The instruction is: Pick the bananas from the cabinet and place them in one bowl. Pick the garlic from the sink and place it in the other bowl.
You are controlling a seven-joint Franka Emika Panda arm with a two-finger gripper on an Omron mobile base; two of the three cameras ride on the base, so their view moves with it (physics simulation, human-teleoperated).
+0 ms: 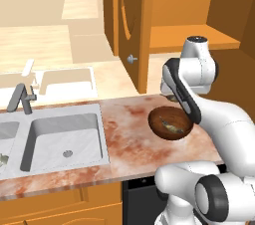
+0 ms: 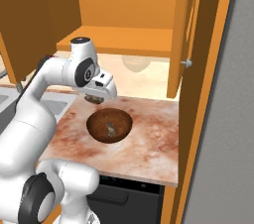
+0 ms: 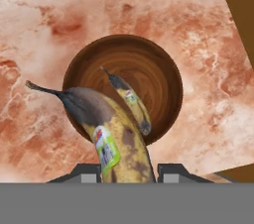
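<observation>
Garlic [image 1: 2,159] is our guess for the pale lump at the sink's [image 1: 37,139] left edge. The picture's border cuts it off, so we cannot confirm it. Toward the counter's [image 1: 129,139] right end sits the bowl [image 3: 168,69], with a second banana [image 3: 131,101] inside. The gripper [image 3: 126,171] hangs above it, clamped tight on one end of a banana [image 3: 116,134] whose stem reaches past the bowl's rim. If it is let go here, we think the long fruit could strike the rim, tip out and roll toward the counter's front edge. From the left, the arm hides the fingers. A faint round shape [image 2: 136,63] at the counter's back edge, under the cabinet [image 2: 124,0], is the bowl's reflection.
</observation>
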